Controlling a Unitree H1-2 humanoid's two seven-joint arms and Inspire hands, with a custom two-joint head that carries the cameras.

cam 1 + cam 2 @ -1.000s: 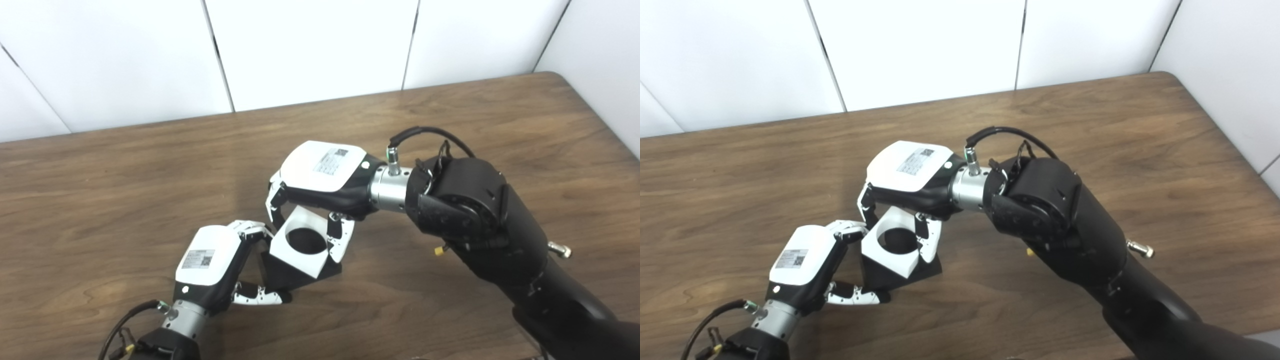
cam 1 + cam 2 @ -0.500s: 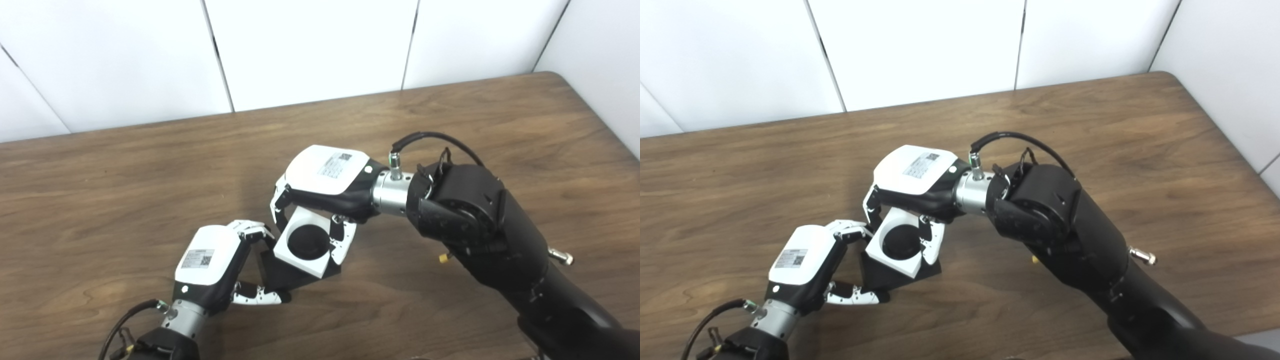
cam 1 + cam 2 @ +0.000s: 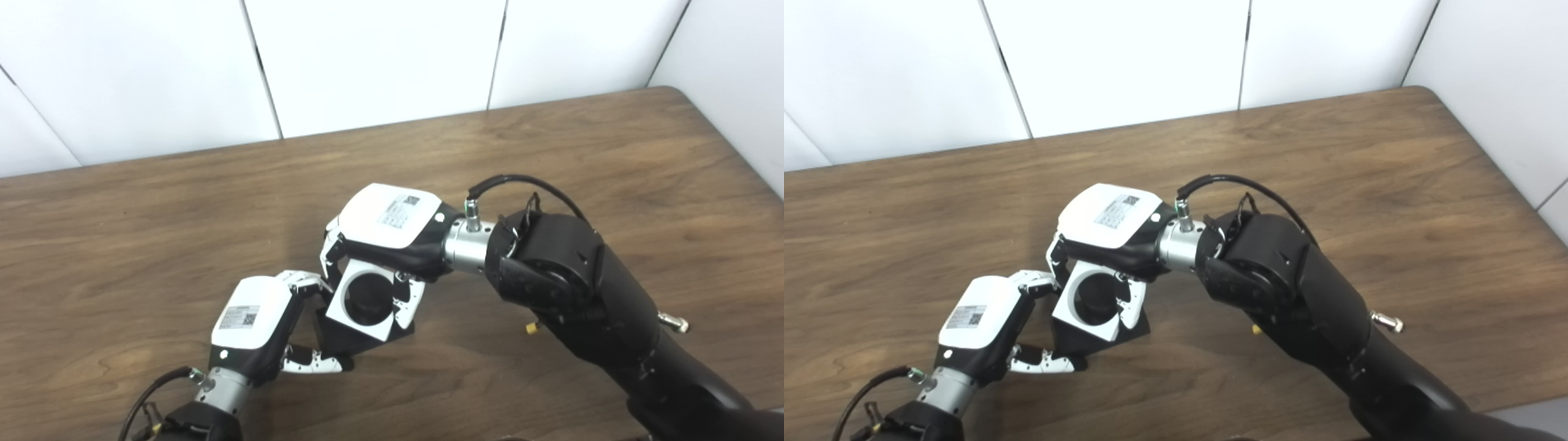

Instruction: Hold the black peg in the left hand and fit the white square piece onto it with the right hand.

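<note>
White square piece (image 3: pixel 362 300), pinched in the right hand (image 3: pixel 386 228), now tilts lower over the black peg (image 3: pixel 343 335), which the left hand (image 3: pixel 260 324) clasps mid-tabletop (image 3: pixel 551 153).

A brown wooden table (image 3: pixel 153 202) fills most of the picture, from the left edge to the right edge. Its wood has dark wavy lines. Its far right corner, in the upper right, is round. Behind it, along the top, stands a white wall (image 3: pixel 373 55) with thin dark lines between its panels.
</note>
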